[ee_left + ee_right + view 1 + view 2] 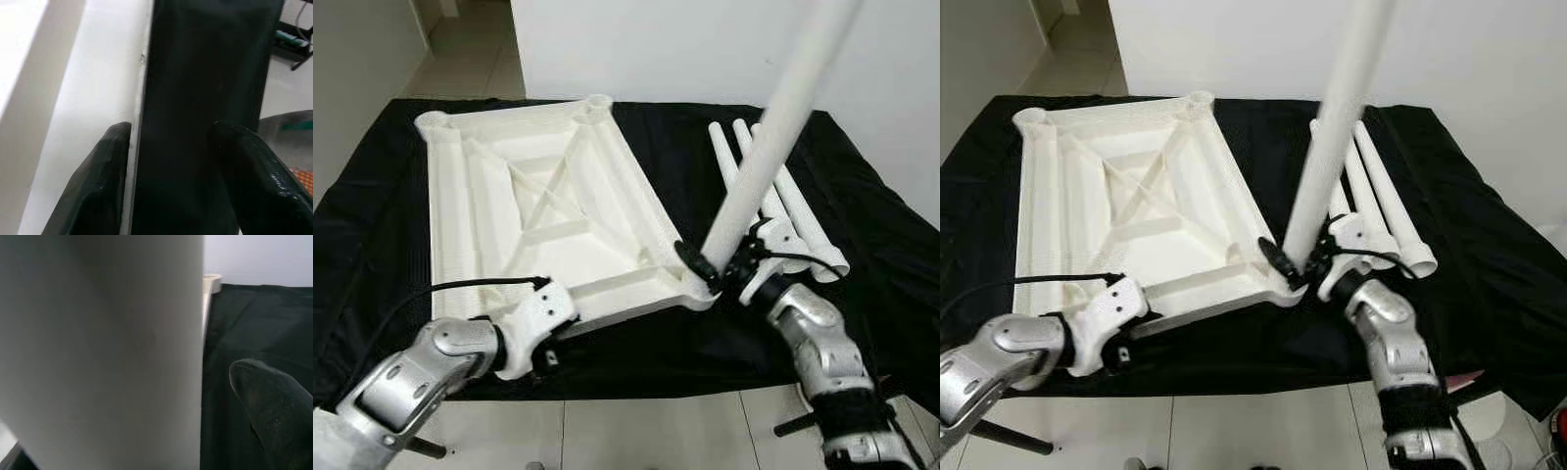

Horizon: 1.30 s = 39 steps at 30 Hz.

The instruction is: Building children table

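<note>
The white tabletop (480, 211) lies upside down on a black cloth (372, 245), ribs up, with round sockets at its corners. My right gripper (722, 260) is open around a white leg (773, 137). The leg stands tilted to the right, its lower end at the near right corner socket (697, 292). In the right wrist view the leg (102, 347) is close up beside one fingertip (274, 401). My left gripper (546, 338) sits at the tabletop's near rim. Its fingers (98, 186) are apart, one against the white rim (83, 98), with black cloth between them.
Three spare white legs (793, 201) lie side by side on the cloth at the right, behind my right arm. A white wall stands behind the table. Tiled floor (636, 436) runs along the near edge, and a dark stand foot (421, 448) shows at lower left.
</note>
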### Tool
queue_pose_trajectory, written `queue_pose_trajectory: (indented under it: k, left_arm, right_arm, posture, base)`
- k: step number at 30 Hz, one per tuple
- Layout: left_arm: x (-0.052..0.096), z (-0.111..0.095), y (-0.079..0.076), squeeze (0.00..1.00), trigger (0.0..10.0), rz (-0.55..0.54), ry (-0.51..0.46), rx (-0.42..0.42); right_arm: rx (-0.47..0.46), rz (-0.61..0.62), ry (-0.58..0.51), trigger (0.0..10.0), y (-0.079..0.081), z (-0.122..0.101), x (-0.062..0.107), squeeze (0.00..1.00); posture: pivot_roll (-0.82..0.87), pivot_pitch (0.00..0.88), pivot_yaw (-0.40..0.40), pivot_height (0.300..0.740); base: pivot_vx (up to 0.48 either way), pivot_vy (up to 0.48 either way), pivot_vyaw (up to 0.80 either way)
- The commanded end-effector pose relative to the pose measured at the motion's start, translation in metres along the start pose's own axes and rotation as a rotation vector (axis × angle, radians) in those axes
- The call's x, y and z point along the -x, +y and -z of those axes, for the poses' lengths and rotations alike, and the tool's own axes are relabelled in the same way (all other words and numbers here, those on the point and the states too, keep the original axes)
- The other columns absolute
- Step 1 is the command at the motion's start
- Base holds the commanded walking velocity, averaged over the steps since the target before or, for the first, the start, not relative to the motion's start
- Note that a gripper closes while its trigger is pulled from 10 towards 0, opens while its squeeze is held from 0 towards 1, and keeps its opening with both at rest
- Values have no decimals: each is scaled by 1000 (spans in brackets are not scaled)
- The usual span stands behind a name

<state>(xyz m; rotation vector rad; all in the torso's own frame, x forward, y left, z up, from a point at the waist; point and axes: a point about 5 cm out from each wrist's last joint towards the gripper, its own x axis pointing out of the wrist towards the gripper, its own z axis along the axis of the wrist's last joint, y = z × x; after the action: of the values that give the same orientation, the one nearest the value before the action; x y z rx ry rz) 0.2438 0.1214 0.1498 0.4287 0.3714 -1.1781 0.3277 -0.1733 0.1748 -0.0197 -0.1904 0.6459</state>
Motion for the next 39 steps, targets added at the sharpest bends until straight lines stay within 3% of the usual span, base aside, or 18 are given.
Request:
queue_pose_trajectory:
  k: [1, 4, 7, 13, 16, 20, 22, 24, 26, 28, 32, 35, 39]
  left_arm:
    - [-6, -9, -16, 0, 10000, 171, -31, -12]
    - [-10, -14, -14, 0, 10000, 157, -49, -10]
    - [-22, -24, -6, 0, 10000, 88, -73, 5]
    - [-29, -33, 12, 0, 10000, -64, -127, 16]
    - [-26, -35, 14, 0, 10000, -82, -143, 15]
    - [-14, -40, 19, 0, 10000, -89, -206, 42]
    - [-13, -40, 19, 0, 10000, -88, -211, 41]
    - [-11, -40, 25, 0, 10000, -120, -218, 57]
    - [-2, -42, 42, 0, 10000, -190, -261, 111]
    - [5, -45, 52, 0, 10000, -230, -297, 109]
    - [7, -44, 56, 0, 10000, -243, -293, 114]
    - [7, -32, 70, 0, 10000, -312, -212, 100]
    - [4, -25, 75, 0, 10000, -330, -160, 84]
  right_arm:
    - [-7, -36, 14, 10000, 4, 5, -8, 0]
    - [-11, -74, 15, 10000, 9, 7, -20, 0]
    - [-16, -95, 3, 10000, 16, 7, -46, 0]
    - [-26, -39, -42, 10000, 16, 6, -50, 0]
    - [-34, 1, -67, 10000, 14, 6, -45, 0]
    - [-23, 80, -123, 10000, 15, 7, -22, 0]
    - [-23, 90, -134, 10000, 14, 8, -20, 0]
    - [-28, 122, -155, 10000, 14, 8, -14, 0]
    - [-22, 211, -200, 10000, 15, 4, 7, 0]
    - [-8, 293, -218, 10000, 15, 1, 21, 0]
    - [-7, 314, -221, 10000, 16, 1, 26, 0]
    - [-18, 373, -213, 10000, 21, 0, 42, 0]
    - [-33, 376, -198, 10000, 29, 1, 50, 0]
  posture:
    - [51, 135, -8, 740]
    - [53, 135, -10, 740]
    - [55, 133, -13, 740]
    - [61, 134, -18, 740]
    - [61, 135, -22, 740]
    - [62, 138, -25, 740]
    - [62, 138, -25, 740]
    - [58, 141, -22, 740]
    - [55, 143, -18, 740]
    - [54, 144, -18, 740]
    - [50, 141, -14, 740]
    - [46, 130, -13, 740]
    - [40, 124, -11, 740]
  base:
    - [0, 0, 0]
    - [0, 0, 0]
    - [0, 0, 0]
    - [0, 0, 0]
    - [0, 0, 0]
    - [0, 0, 0]
    - [0, 0, 0]
    - [0, 0, 0]
    - [0, 0, 0]
    - [0, 0, 0]
    - [0, 0, 0]
    - [0, 0, 0]
    - [0, 0, 0]
